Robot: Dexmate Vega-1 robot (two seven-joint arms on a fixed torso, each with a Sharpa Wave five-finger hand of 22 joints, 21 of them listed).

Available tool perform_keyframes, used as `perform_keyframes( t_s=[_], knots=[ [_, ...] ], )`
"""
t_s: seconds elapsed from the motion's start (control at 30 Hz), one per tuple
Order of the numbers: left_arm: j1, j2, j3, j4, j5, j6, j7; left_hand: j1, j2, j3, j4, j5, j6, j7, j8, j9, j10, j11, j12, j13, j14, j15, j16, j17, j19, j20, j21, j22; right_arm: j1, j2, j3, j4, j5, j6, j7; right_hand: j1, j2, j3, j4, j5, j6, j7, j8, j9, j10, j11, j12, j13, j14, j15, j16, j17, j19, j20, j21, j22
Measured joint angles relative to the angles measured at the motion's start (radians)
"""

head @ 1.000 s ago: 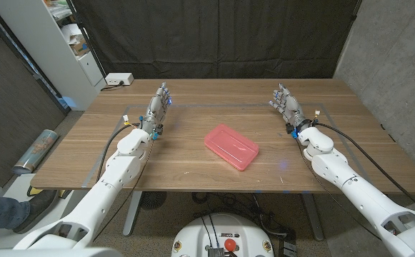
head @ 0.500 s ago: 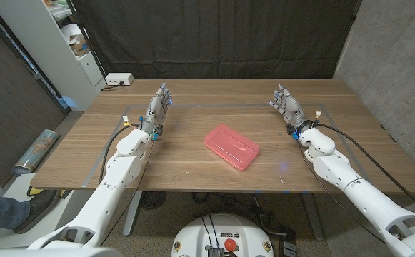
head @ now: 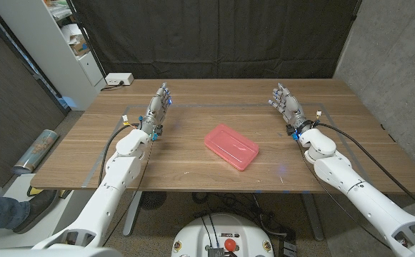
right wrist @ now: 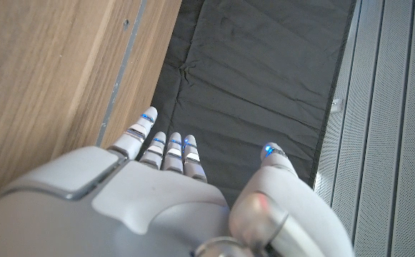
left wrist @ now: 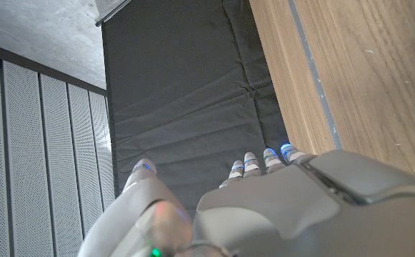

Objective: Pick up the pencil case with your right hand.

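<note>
A pink translucent pencil case (head: 231, 147) lies flat at an angle near the middle of the wooden table (head: 193, 160). My right hand (head: 286, 104) is held above the table to the far right of the case, well apart from it, fingers spread and holding nothing. Over on the left side my left hand (head: 158, 106) is held the same way, fingers apart and empty. The right wrist view looks past my right hand (right wrist: 157, 193) to the table's far edge and a black curtain. The left wrist view likewise looks over my left hand (left wrist: 264, 200).
A white power strip (head: 118, 79) sits at the table's back left corner. A white shelf unit (head: 64, 43) stands beyond the left edge, with a rolled object (head: 36, 150) on the floor beside it. A black curtain (head: 214, 36) hangs behind the table.
</note>
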Motion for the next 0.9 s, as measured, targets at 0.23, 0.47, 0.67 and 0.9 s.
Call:
perform_keyframes(
  t_s=[0.23,0.47,0.67,0.9],
  knots=[
    [0.004,0.001,-0.004,-0.011,0.006,0.007,-0.003,0.000,0.000,0.000,0.000,0.000,0.000,0.000,0.000,0.000,0.000,0.000,0.000,0.000,0.000,0.000,0.000,0.000,0.000,0.000,0.000,0.000,-0.012,-0.006,0.001,-0.027,-0.003,0.010,-0.003,0.000,0.000,0.000,0.000,0.000,0.000,0.000,0.000,0.000,0.000,0.000,0.000,0.000,0.000,0.000,0.000,0.000,0.000,0.000,0.000,0.000],
    [0.005,0.002,-0.005,-0.017,0.008,0.008,-0.004,0.005,0.005,0.000,0.000,0.000,0.001,0.001,0.000,0.000,0.000,0.000,0.000,0.000,0.000,0.000,0.000,0.000,0.000,0.000,0.000,0.000,-0.023,-0.012,0.002,-0.047,-0.009,0.025,-0.001,0.005,0.005,0.000,0.000,0.000,0.000,0.000,0.000,0.000,0.000,0.000,0.000,0.000,-0.006,0.005,0.000,0.000,0.000,0.000,0.000,0.000],
    [0.005,0.005,-0.005,-0.021,0.010,0.010,-0.005,0.005,0.005,0.000,0.000,0.000,0.004,0.004,0.000,0.000,0.000,0.000,0.000,0.000,0.000,0.000,0.000,0.000,0.000,0.000,0.000,0.000,-0.026,-0.015,0.002,-0.054,-0.015,0.037,0.001,0.005,0.005,0.000,0.000,0.000,0.000,0.000,0.000,0.000,0.000,0.000,0.000,0.000,-0.006,0.005,0.000,0.000,0.000,0.000,0.000,0.000],
    [0.005,0.010,-0.002,-0.027,0.015,0.023,-0.007,0.009,0.009,0.000,0.000,0.000,0.012,0.007,0.000,0.000,0.009,0.002,0.000,0.000,0.000,0.000,0.000,0.000,0.000,0.000,0.000,0.000,-0.043,-0.029,0.006,-0.081,-0.027,0.049,0.000,0.005,0.005,0.000,0.000,0.000,0.000,0.000,0.000,0.000,0.000,0.000,0.000,0.000,-0.006,0.005,0.000,0.000,-0.004,0.004,0.000,0.000]
  ],
)
